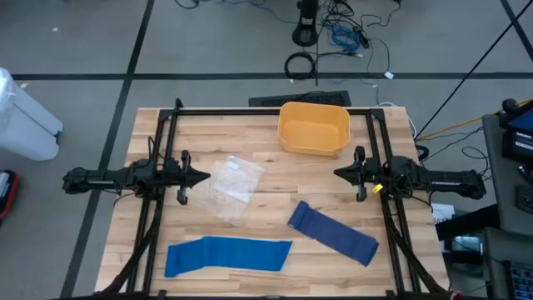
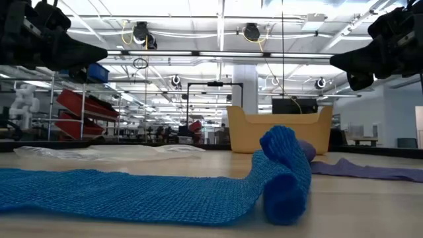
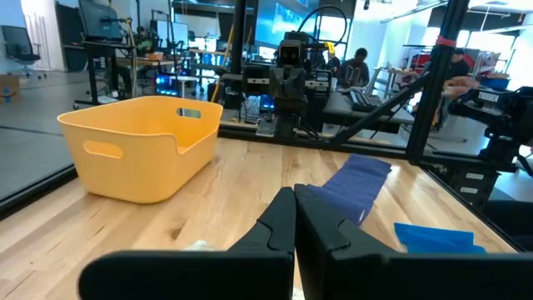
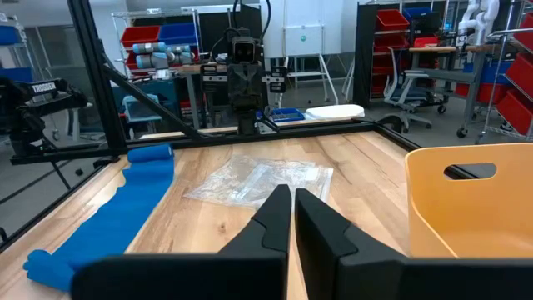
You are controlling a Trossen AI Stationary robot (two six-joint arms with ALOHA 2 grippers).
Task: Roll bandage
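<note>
Where the wooden counter (image 1: 266, 221) meets its near edge, a bright blue bandage (image 1: 226, 255) lies flat and unrolled, long axis running left to right along that edge, its right end bunched slightly upward in the low view.

Second item: darker blue-purple bandage (image 1: 333, 232), also laid out flat, long axis on a diagonal from the counter's middle down toward the right near corner.

Clear plastic wrapper (image 1: 229, 187), crumpled, left of centre, between the left claw and the darker bandage.

Yellow bin (image 1: 314, 127), handled, at the far edge, right of centre.

Left claw (image 1: 202, 177): fingers closed together, holding nothing, raised above the left side, pointing inward toward the wrapper.

Right claw (image 1: 339, 172): fingers closed together, holding nothing, raised above the right side, pointing inward, near the bin's near corner.

Surface: pale wood planks inside a black frame.

Room: open workshop, grey floor, cables, red and blue shelf bins, desks, seated people in the distance.
</note>
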